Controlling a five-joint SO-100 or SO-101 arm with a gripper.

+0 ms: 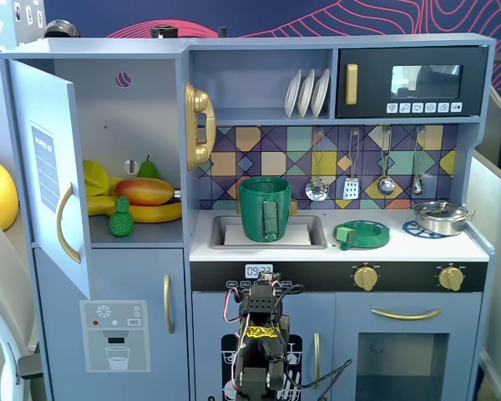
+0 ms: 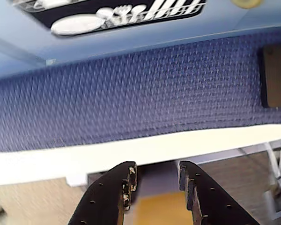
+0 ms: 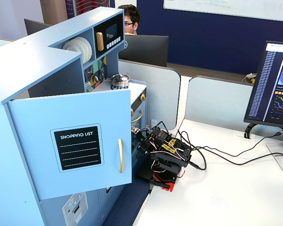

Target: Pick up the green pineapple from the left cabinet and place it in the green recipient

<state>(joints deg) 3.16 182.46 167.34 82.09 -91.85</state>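
Note:
The green pineapple (image 1: 121, 219) stands upright on the shelf of the left cabinet (image 1: 146, 113), at the front, before a mango (image 1: 144, 190) and a banana (image 1: 154, 213). The cabinet door (image 1: 46, 167) hangs wide open; it also shows in a fixed view as the door (image 3: 78, 147) labelled "shopping list". The green recipient (image 1: 265, 208) sits in the sink, strap handle facing front. The arm (image 1: 259, 338) is folded low before the kitchen, far below both. In the wrist view my gripper (image 2: 157, 166) is open and empty, over blue mat and a white table edge.
A flat green dish with a blue rim (image 1: 361, 234) and a silver pot (image 1: 441, 215) sit on the counter to the right of the sink. A dark green pear (image 1: 148, 169) stands behind the mango. Cables (image 3: 217, 157) trail over the white desk beside the arm (image 3: 162, 157).

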